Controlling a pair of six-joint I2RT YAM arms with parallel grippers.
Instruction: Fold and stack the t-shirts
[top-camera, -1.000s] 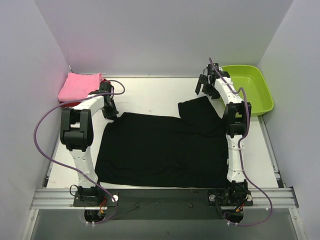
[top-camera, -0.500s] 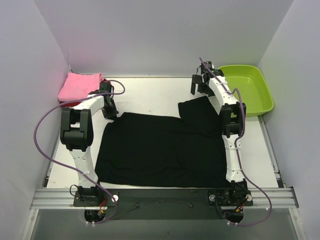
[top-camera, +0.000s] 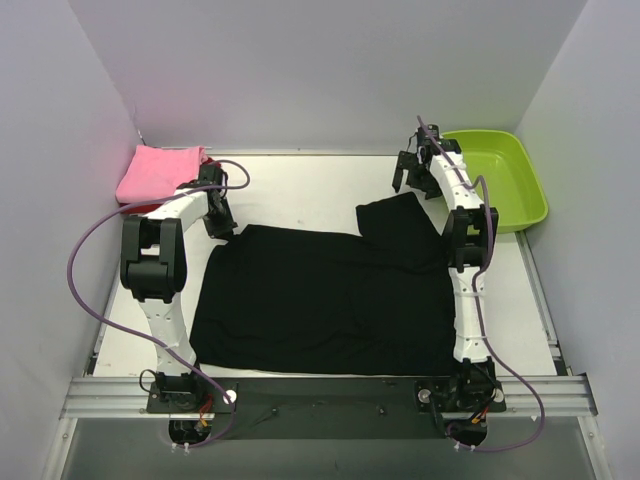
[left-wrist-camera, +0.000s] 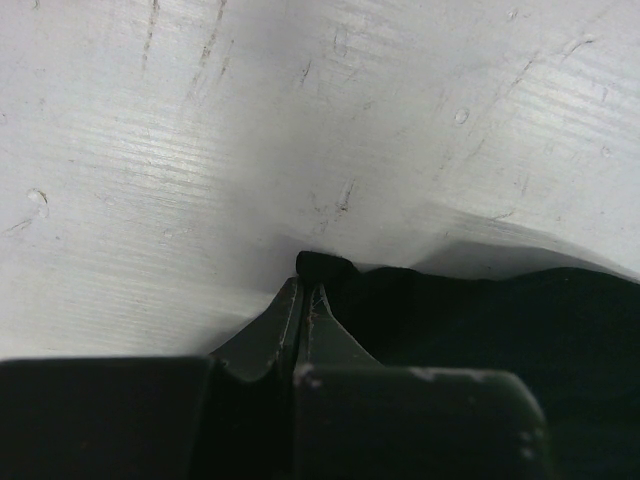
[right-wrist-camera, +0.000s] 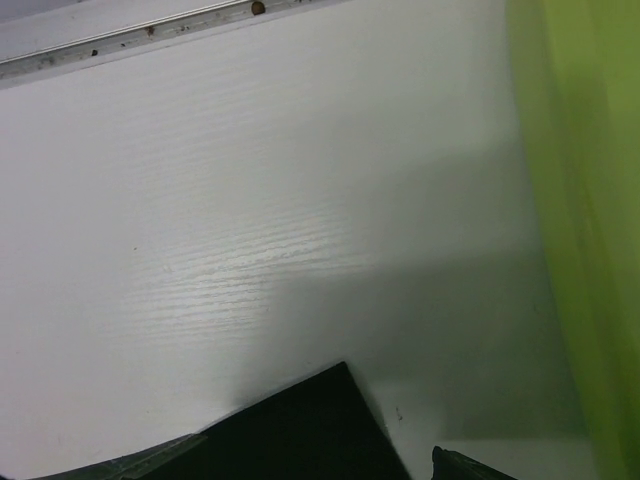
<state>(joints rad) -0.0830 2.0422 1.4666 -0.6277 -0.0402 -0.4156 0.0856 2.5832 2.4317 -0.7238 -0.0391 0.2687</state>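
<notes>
Evidently folding: left gripper (left-wrist-camera: 303, 291) pinches 10 o'clock corner of black shirt (top-camera: 330, 300); right gripper (top-camera: 409, 173) gapes empty at 1 o'clock.

Bare table (top-camera: 300, 185) far-centre gives room; black shirt (top-camera: 320, 300) fills near-centre, green tub (top-camera: 505, 180) far rt, pink shirt (top-camera: 158, 172) far left.

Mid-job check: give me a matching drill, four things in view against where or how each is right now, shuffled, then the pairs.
Column one:
1. pink t-shirt
2. black t-shirt
3. lime-green tub
4. left claw

Column two:
A. shut on a corner of cloth
B. far right corner
C. folded, far left corner
D. spread out in the middle

Pairs: 1-C, 2-D, 3-B, 4-A
</notes>
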